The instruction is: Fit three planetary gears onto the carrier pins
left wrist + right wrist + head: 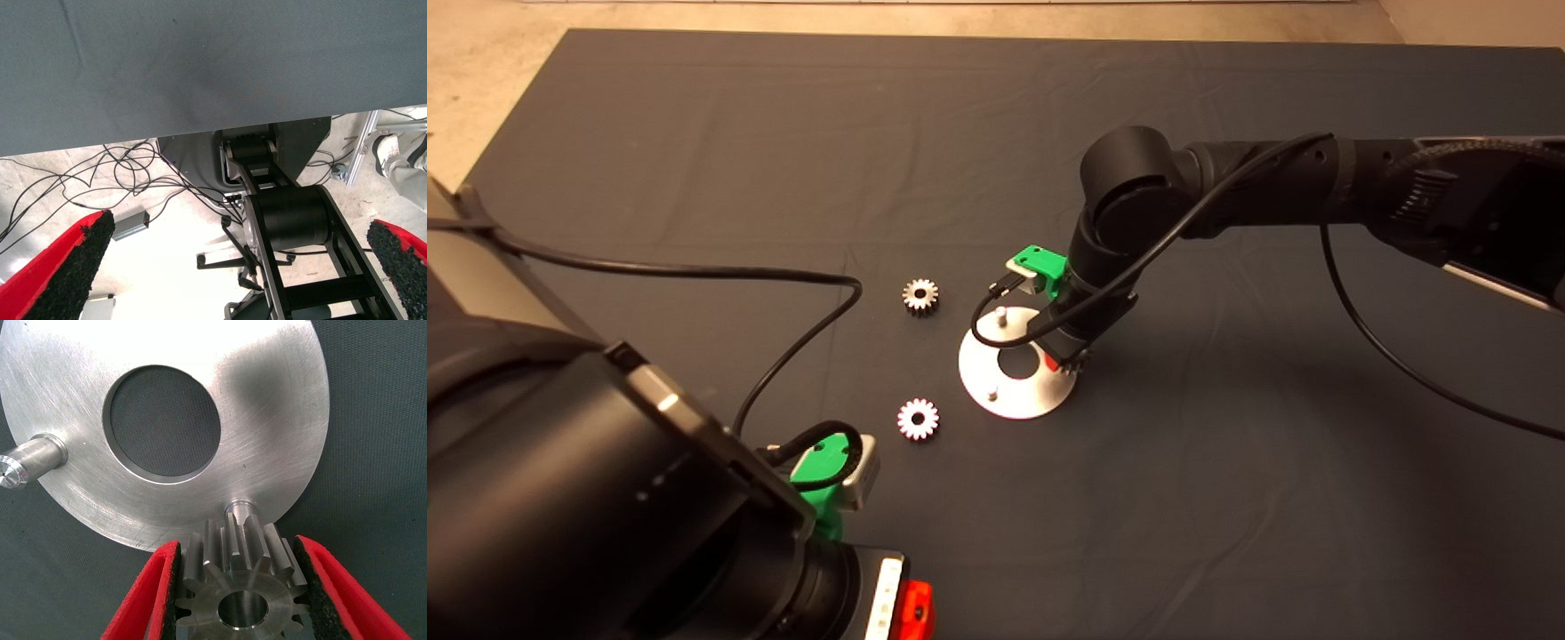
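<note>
The carrier, a shiny silver disc with a large centre hole, lies mid-mat. Two carrier pins stand free on it. My right gripper hangs over the disc's right edge, shut on one planetary gear. That gear sits just beside the third pin, and its centre hole shows no pin in it. Another pin shows at the disc's far side. Two more gears lie flat on the mat, left of the disc. My left gripper is parked at the lower left, open.
A black cable from the left arm loops across the mat near the two loose gears. The right arm's cable trails over the mat at the right. The left wrist view shows the mat's edge, floor cables and the robot's base.
</note>
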Controlling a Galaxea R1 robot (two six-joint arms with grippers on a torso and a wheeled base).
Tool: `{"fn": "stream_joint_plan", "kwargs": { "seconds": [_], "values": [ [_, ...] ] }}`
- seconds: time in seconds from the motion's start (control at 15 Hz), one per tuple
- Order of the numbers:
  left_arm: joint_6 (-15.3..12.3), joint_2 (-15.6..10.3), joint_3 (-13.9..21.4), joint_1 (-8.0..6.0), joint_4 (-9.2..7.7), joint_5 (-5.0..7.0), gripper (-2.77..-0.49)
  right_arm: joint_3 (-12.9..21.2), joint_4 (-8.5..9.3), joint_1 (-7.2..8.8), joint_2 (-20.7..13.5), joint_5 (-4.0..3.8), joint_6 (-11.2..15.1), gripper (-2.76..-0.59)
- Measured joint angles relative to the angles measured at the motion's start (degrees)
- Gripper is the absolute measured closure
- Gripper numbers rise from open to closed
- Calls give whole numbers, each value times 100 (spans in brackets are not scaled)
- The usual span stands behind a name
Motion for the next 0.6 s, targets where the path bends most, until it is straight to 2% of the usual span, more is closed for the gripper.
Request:
{"fn": "stream_joint_plan", "kwargs": {
  "seconds": [0.6],
  "values": [
    [0,0,0,0,0,0,-276,-13,-30,0,-17,-4,-3,-110]
  ]
}}
